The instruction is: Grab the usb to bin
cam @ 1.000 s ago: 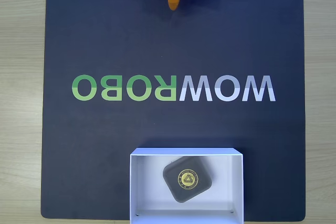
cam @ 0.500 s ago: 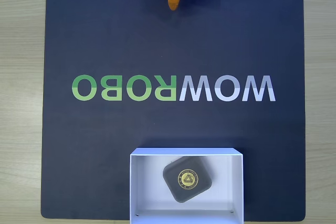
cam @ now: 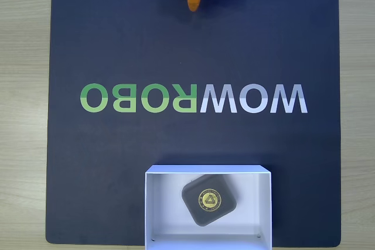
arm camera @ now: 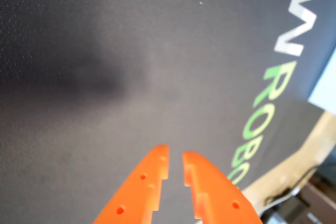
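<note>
In the fixed view the usb (cam: 209,199), a dark grey rounded-square case with a round yellow emblem, lies flat inside the bin (cam: 158,203), a shallow white box at the mat's front edge. My gripper (cam: 193,4) is far from it at the top edge of that view, one orange finger pointing down at the mat. The wrist view has the gripper (arm camera: 175,155) shut, its two orange fingers (arm camera: 147,182) nearly touching with nothing between them, hovering over bare dark mat. A pale corner of the bin (arm camera: 326,90) shows at the right edge.
A dark mat (cam: 117,39) printed with upside-down WOWROBO lettering (cam: 193,98) covers the light wooden table (cam: 23,115). Wide bare mat lies between the gripper and the bin. In the wrist view the mat's edge and table (arm camera: 294,161) sit at lower right.
</note>
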